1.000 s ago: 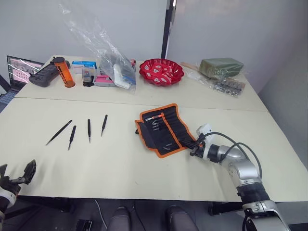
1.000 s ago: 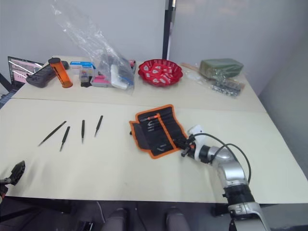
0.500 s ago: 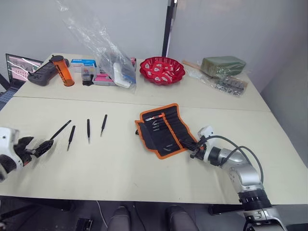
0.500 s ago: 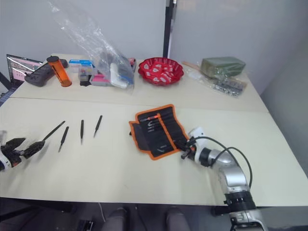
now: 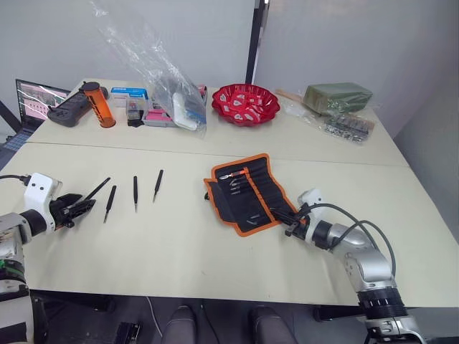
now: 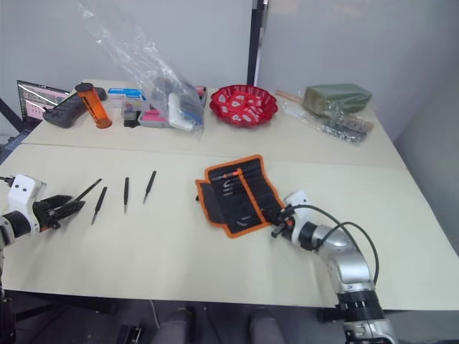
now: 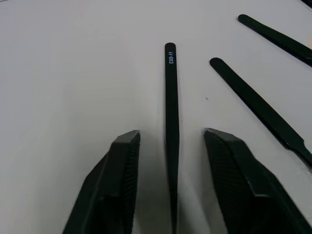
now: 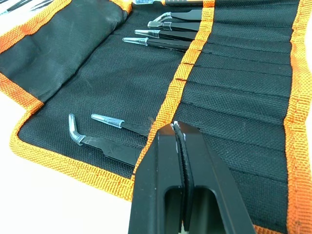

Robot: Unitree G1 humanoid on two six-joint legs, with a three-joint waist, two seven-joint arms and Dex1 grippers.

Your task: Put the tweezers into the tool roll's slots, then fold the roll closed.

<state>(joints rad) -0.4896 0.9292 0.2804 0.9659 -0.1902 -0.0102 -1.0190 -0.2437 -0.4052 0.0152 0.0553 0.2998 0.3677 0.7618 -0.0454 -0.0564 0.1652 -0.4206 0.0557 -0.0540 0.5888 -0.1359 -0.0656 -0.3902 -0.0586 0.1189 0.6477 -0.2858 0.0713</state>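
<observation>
Left gripper [image 7: 171, 195] open, straddling the leftmost tweezer [image 7: 171, 122] near the tabletop's left edge – long axis runs straight between the fingers. Right gripper [image 8: 179, 134] clenched empty over the roll [image 5: 247, 193].

Bare bench [image 5: 172, 236] lies between the loose tweezers [image 5: 135, 193] and the open roll [image 5: 247, 193]; passage there is unobstructed. Left gripper [image 7: 168, 146] straddles the outermost tweezer [image 7: 170, 117], jaws apart, with neighbouring tweezers just beside. Right gripper [image 8: 176, 131], jaws together, occupies the roll's near edge. Bag [image 5: 161, 79], bowl [image 5: 246, 104] and clutter crowd the far bench.
</observation>
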